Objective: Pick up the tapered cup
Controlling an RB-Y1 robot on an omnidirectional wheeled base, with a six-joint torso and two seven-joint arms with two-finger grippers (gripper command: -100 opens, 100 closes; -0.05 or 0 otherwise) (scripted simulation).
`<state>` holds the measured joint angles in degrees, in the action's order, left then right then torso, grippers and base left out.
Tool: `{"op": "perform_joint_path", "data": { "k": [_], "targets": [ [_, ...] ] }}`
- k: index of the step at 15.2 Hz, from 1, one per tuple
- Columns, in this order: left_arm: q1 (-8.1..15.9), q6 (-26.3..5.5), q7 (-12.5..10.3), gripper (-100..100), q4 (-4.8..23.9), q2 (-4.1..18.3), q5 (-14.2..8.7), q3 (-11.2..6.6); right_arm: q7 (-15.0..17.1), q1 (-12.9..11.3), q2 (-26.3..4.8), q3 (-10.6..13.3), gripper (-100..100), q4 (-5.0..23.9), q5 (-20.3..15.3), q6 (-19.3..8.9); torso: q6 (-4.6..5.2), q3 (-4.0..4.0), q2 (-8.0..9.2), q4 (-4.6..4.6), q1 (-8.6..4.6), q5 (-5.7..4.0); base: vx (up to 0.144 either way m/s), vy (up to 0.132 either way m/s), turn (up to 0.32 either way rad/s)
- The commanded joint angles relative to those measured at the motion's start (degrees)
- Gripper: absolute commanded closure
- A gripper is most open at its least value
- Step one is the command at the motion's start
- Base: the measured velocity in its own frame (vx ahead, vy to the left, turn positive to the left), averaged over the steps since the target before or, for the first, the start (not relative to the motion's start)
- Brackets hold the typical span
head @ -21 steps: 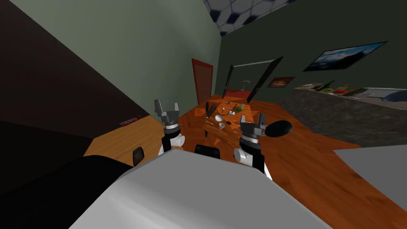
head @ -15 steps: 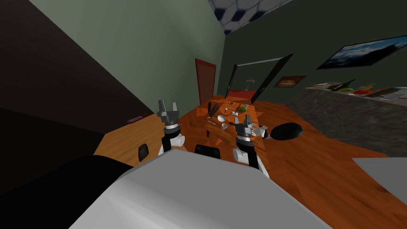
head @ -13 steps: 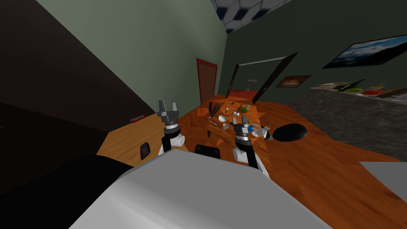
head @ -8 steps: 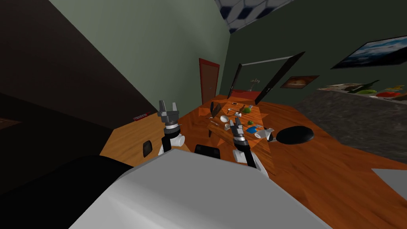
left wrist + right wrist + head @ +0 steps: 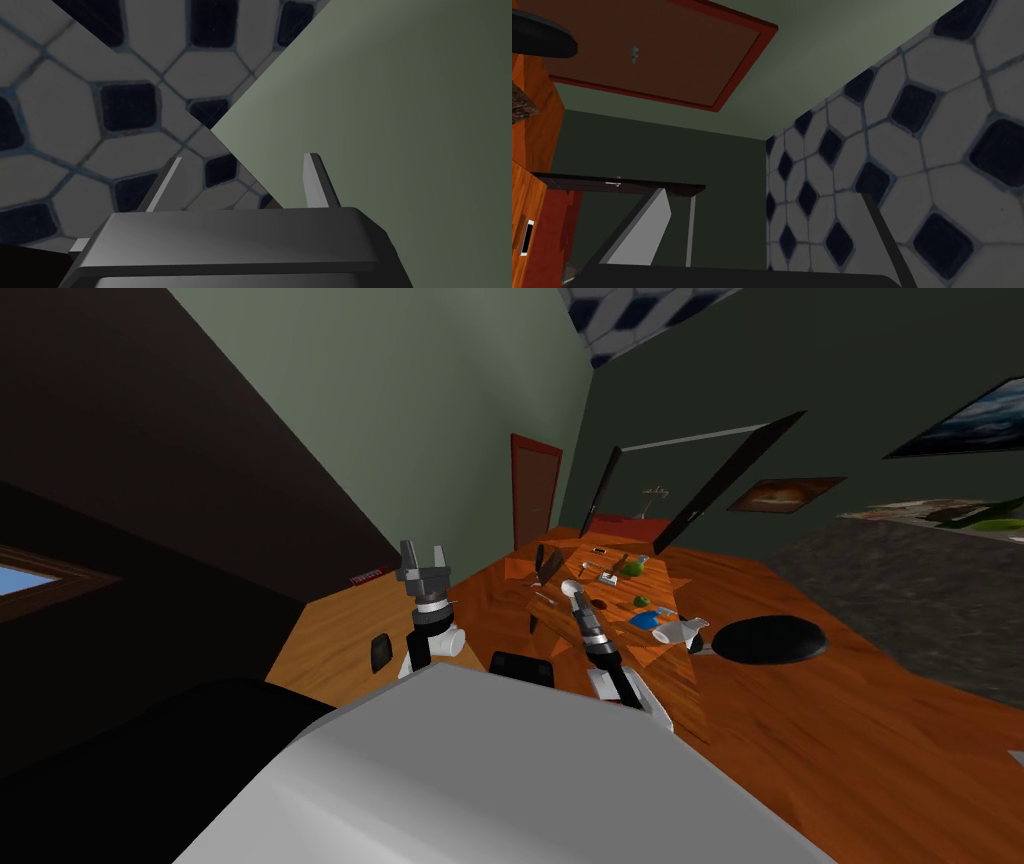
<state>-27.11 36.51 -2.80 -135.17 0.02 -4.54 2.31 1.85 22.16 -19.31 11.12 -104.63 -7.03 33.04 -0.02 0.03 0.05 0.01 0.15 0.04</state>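
Wooden table [image 5: 615, 598] lies under the spread right claw [image 5: 764, 196]; left claw [image 5: 424, 555], also spread, hangs off its edge.

Your right gripper [image 5: 575, 596] reaches toward twelve o'clock over the wooden table [image 5: 665, 586], just beside a white vessel [image 5: 570, 585]; your left gripper [image 5: 423, 558] stands raised at eleven.

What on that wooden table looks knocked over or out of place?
One thing: a whitish vessel seems to lie on its side rather than upright, at the edge of the wooden table next to the black frying pan. The other small things look settled, though they are too small to judge.
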Motion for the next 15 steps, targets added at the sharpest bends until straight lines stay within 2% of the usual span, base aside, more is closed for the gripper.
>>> {"op": "perform_joint_path", "data": {
  "k": [1,2,3,5,6,8,9,10,11,13,14,15],
  "targets": [
    [0.0,0.0,0.0,0,0.0,0.0,0.0,0.00,-0.9,-0.9,-1.4,0.7,-100,2.9,-1.1,0.2,0.00,0.00,0.00,0.00,0.00,0.00,-0.006,0.039,0.121],
    [0.0,0.0,0.0,0,0.0,0.0,0.0,0.00,-0.9,-0.9,-1.4,0.7,-100,2.9,-1.1,0.2,0.01,0.00,0.00,0.00,0.00,0.00,-0.004,0.028,0.040],
    [0.0,0.0,0.0,0,0.0,0.0,0.0,0.00,-2.0,-1.8,-3.4,1.7,-100,4.7,-2.6,0.4,0.02,-0.01,-0.01,0.00,-0.03,-0.01,-0.003,0.036,0.111],
    [0.0,0.0,0.0,0,0.0,0.0,0.0,0.00,-2.0,-1.8,-3.4,1.7,-100,5.9,-2.6,0.4,0.01,-0.01,-0.02,-0.01,-0.01,-0.01,-0.003,0.035,0.079],
    [0.0,0.0,0.0,0,0.0,0.0,0.0,0.00,-3.1,-2.7,-5.5,2.6,-100,7.7,-4.1,0.5,0.02,-0.01,-0.02,-0.01,-0.02,-0.01,-0.006,0.036,0.129],
    [0.0,0.0,0.0,0,0.0,0.0,0.0,0.00,-3.1,-2.7,-5.5,2.6,-100,8.9,-4.1,0.5,0.01,-0.01,-0.02,-0.01,-0.03,-0.01,-0.004,0.029,0.096],
    [0.0,0.0,0.0,0,0.0,0.0,0.0,0.00,-4.3,-3.6,-7.6,3.6,-100,10.9,-5.6,0.7,0.03,-0.01,-0.02,-0.01,-0.05,-0.01,-0.001,0.031,0.134],
    [0.0,0.0,0.0,0,0.0,0.0,0.0,0.00,-4.3,-3.6,-7.6,3.6,-100,12.0,-5.6,0.7,0.00,-0.01,-0.02,-0.01,-0.04,-0.01,-0.001,0.036,0.143],
    [0.0,0.0,0.0,0,0.0,0.0,0.0,0.00,-5.5,-4.5,-9.7,4.6,-100,13.4,-7.2,0.8,0.01,-0.02,-0.03,-0.01,-0.04,-0.01,-0.003,0.041,0.163],
    [0.0,0.0,0.0,0,0.0,0.0,0.0,0.00,-5.5,-4.5,-9.8,4.6,-100,15.2,-7.2,0.8,0.01,-0.02,-0.03,-0.01,-0.02,0.00,0.001,0.033,0.090],
    [0.0,0.0,0.0,0,0.0,0.0,0.0,0.00,-6.7,-5.5,-11.9,5.7,-100,16.9,-8.8,0.9,0.03,-0.02,-0.03,-0.01,-0.04,-0.01,0.008,0.029,0.130],
    [0.0,0.0,0.0,0,0.0,0.0,0.0,0.00,-6.7,-5.5,-11.9,5.7,-100,18.5,-8.8,0.9,0.00,-0.03,-0.05,-0.01,-0.06,-0.01,0.013,0.024,0.152]
  ]
}}
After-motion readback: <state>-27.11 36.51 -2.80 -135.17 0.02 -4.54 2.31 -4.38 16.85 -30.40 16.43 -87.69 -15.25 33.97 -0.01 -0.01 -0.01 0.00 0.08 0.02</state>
